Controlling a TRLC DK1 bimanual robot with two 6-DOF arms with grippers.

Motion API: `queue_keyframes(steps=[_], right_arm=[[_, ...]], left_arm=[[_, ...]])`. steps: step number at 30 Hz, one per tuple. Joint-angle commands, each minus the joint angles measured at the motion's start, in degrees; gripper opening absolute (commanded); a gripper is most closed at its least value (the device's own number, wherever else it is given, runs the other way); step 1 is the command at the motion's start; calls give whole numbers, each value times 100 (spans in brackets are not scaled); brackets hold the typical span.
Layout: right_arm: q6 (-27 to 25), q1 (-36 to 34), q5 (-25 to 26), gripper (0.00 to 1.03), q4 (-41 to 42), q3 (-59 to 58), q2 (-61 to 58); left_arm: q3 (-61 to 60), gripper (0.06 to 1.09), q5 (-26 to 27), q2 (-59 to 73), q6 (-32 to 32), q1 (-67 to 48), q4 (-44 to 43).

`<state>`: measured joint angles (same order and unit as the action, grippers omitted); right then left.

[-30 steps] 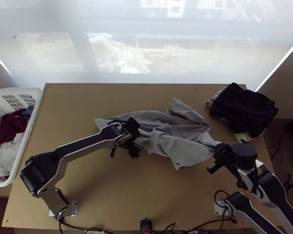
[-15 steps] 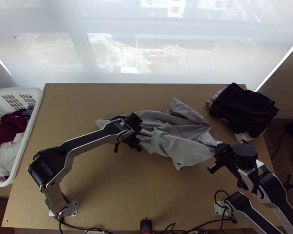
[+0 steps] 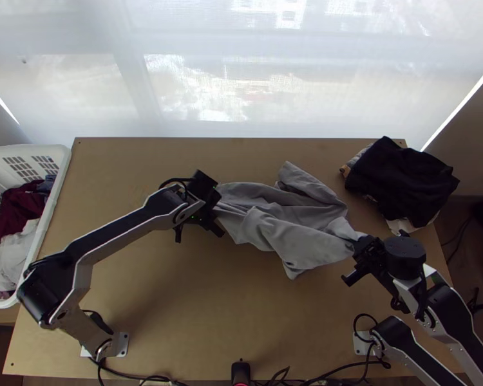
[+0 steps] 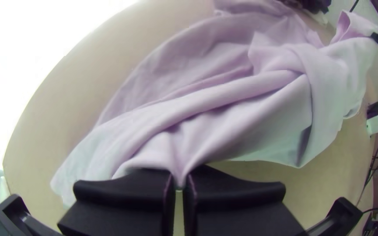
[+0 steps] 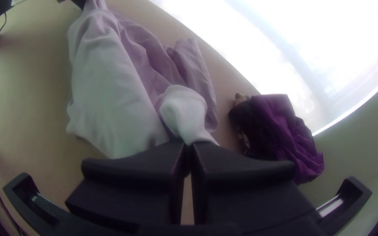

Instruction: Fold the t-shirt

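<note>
The grey t-shirt point(image 3: 274, 222) lies bunched and creased across the middle of the table, stretched between both grippers. My left gripper point(image 3: 217, 220) is at its left end, and my right gripper point(image 3: 357, 248) is at its right end. In the left wrist view, my left gripper point(image 4: 179, 185) is shut on a pinched fold of the t-shirt point(image 4: 224, 105). The right wrist view has my right gripper point(image 5: 188, 146) shut on another part of the t-shirt point(image 5: 110, 96), with a rounded bulge of cloth just beyond its fingers.
A dark pile of clothes point(image 3: 402, 183) lies at the table's back right corner. The white basket point(image 3: 45, 222) holding clothes stands along the left edge. Cables point(image 3: 286, 381) and a small black device point(image 3: 240, 373) are at the near edge.
My left gripper first shifted slightly right, then moved left and farther back, with the t-shirt's left part drawn along. The right gripper has stayed in place.
</note>
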<state>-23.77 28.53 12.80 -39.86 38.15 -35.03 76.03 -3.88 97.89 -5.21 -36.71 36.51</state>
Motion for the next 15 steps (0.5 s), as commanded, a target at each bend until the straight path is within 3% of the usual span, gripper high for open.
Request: queue_keyframes(steps=[1,15], right_arm=[[21,-23,3,3,171,52,-39],[65,-182,-5,2,549,2372,-1287]], left_arm=[[105,9,-8,-991,-191,489,260],[1705,9,36,-2054,-384,1245,1411]])
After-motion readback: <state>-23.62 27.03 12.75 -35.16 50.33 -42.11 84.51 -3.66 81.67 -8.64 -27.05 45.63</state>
